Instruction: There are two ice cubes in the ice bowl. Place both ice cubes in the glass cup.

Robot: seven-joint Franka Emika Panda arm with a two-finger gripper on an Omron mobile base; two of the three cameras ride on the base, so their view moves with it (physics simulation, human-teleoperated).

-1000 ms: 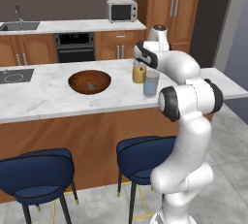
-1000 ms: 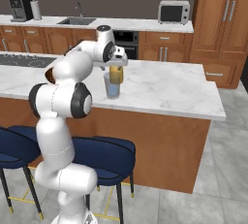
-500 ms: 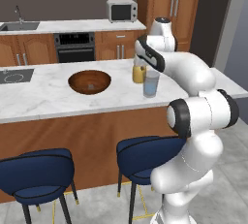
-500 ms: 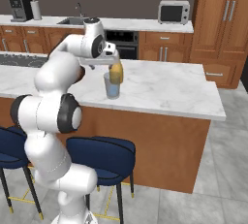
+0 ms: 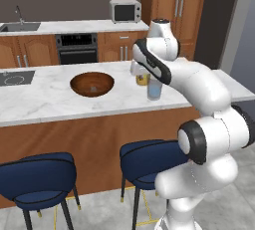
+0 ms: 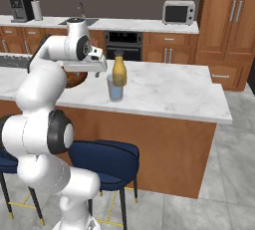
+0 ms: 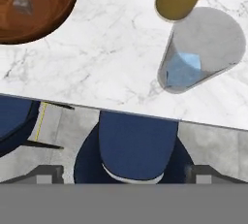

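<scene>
The ice bowl (image 5: pixel 92 83) sits on the white marble tabletop (image 5: pixel 45 99), toward its left part, and one ice cube (image 7: pixel 22 2) lies inside it. To the right, near the front edge of the tabletop, stands the glass cup (image 7: pixel 201 51) with the other ice cube (image 7: pixel 183 69) at its bottom. The yellow bottle (image 6: pixel 118 69) stands just behind the cup. The pincer (image 6: pixel 85 66) hangs above the tabletop between bowl and cup; I cannot tell how far it is open.
</scene>
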